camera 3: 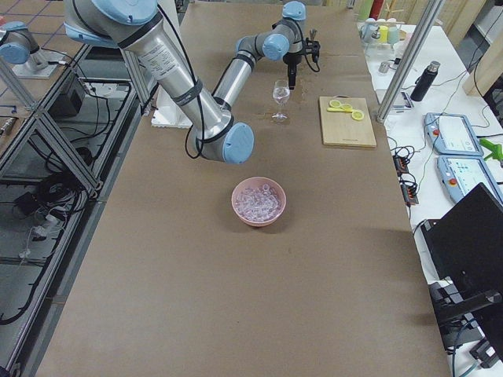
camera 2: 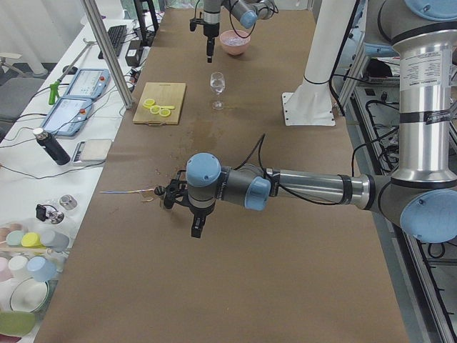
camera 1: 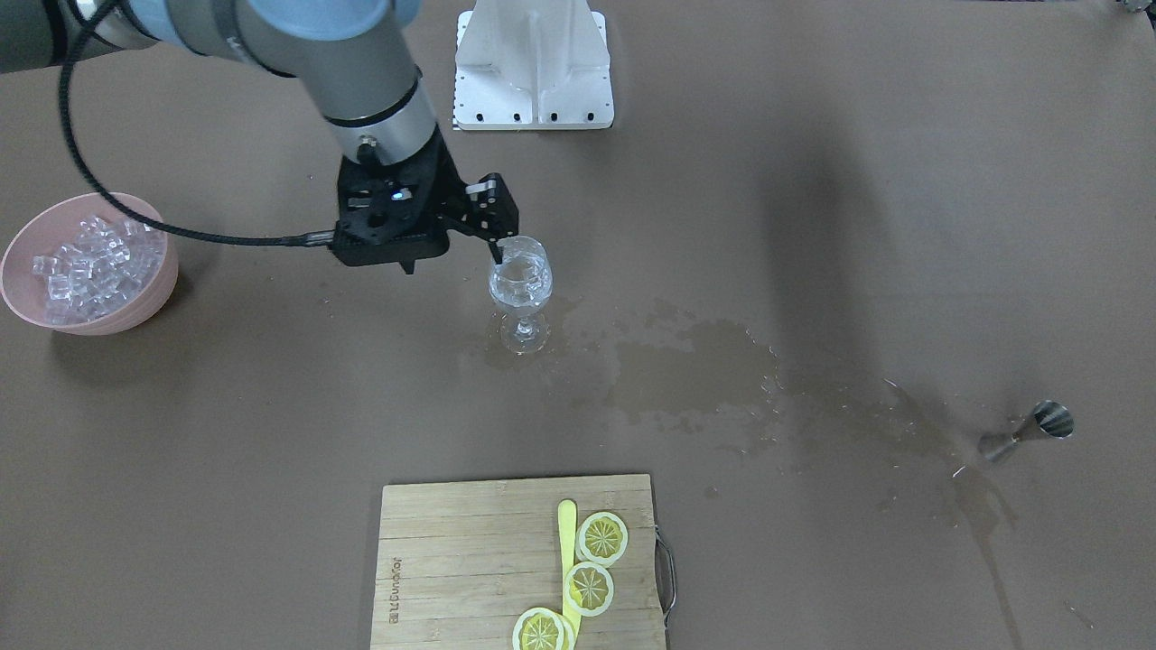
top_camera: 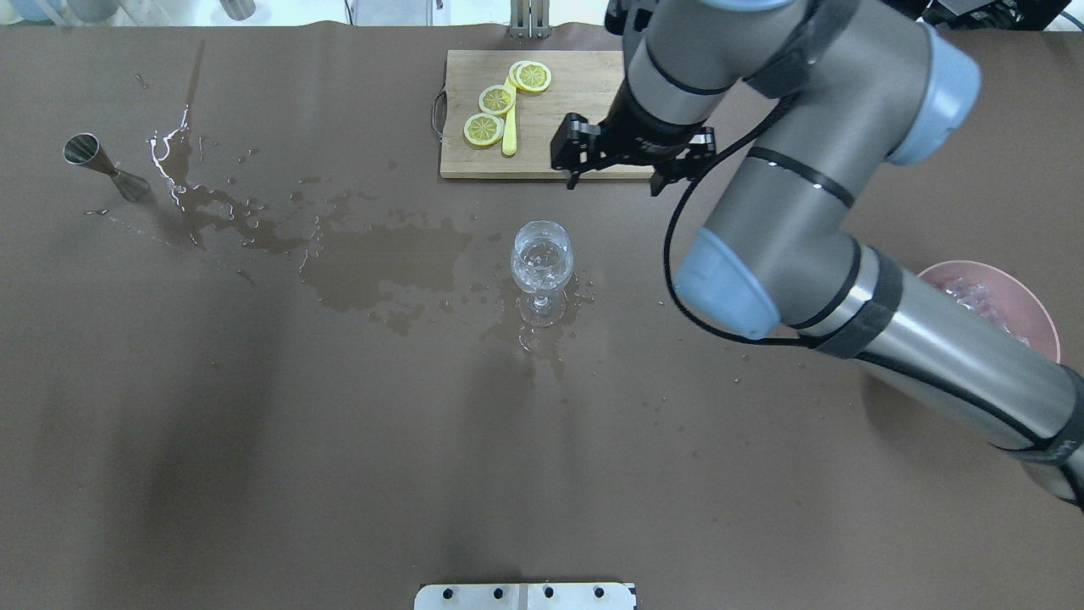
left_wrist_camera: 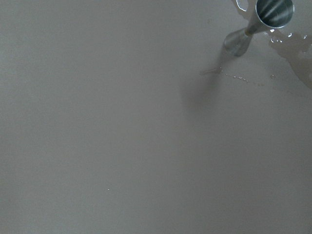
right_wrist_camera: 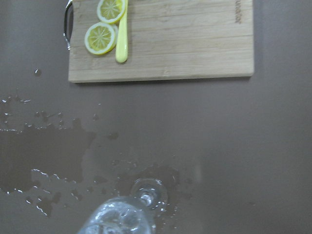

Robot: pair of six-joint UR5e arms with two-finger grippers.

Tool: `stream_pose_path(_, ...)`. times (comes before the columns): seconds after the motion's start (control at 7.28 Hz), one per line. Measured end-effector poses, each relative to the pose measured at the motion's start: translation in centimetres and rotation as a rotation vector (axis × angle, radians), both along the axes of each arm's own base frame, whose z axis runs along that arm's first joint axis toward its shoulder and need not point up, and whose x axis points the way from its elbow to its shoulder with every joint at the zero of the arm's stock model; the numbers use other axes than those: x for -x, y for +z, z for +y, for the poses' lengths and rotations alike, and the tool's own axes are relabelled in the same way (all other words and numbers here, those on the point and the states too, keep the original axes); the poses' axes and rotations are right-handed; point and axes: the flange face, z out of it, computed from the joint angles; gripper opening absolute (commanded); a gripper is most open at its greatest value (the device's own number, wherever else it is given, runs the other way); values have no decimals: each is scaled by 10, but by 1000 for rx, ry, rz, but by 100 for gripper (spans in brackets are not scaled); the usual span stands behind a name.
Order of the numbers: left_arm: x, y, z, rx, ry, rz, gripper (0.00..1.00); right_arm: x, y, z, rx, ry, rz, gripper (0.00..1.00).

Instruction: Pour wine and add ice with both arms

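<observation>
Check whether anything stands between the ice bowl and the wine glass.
Nothing visible does. Between the pink bowl holding the ice and the wine glass lies only brown table surface. The right gripper, open, hangs above, near the glass.

The table cover [camera 1: 271, 433] is matt brown paper, glossy where wet; the wine glass [camera 1: 521, 280] clear, shiny glass; the jigger [camera 1: 1030, 431] polished metal; the cutting board [camera 1: 470, 560] pale grained wood; the bowl [camera 1: 144, 311] matt pink plastic; the ice [camera 1: 90, 266] glassy.

Room lies open all round the wine glass [top_camera: 542, 263]. Beyond it the cutting board [top_camera: 576, 93] bars my way; pink bowl [top_camera: 1033, 296] well right, jigger [top_camera: 93, 157] far left of it.
</observation>
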Motion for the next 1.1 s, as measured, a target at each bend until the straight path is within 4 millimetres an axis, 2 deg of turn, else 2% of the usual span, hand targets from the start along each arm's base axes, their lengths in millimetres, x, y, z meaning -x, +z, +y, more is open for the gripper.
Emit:
stream_pose_path(0.14, 4, -2, -3, 3, -7, -1, 98, -58, 43, -22, -17, -24, 8, 100)
stream_pose_path(0.27, 9, -5, -8, 12, -15, -2, 98, -119, 97, -40, -43, -51, 30, 100)
stream_pose_path(0.55, 23, -12, -14, 27, -41, -4, 98, -223, 209, -57, -108, -119, 106, 100)
stream_pose_path(0.82, 32, -10, -8, 39, -59, 1, 98, -315, 313, -65, -156, -198, 184, 100)
stream_pose_path(1.1, 33, 1, 0, 63, -66, -1, 98, -389, 399, -68, -170, -266, 227, 100)
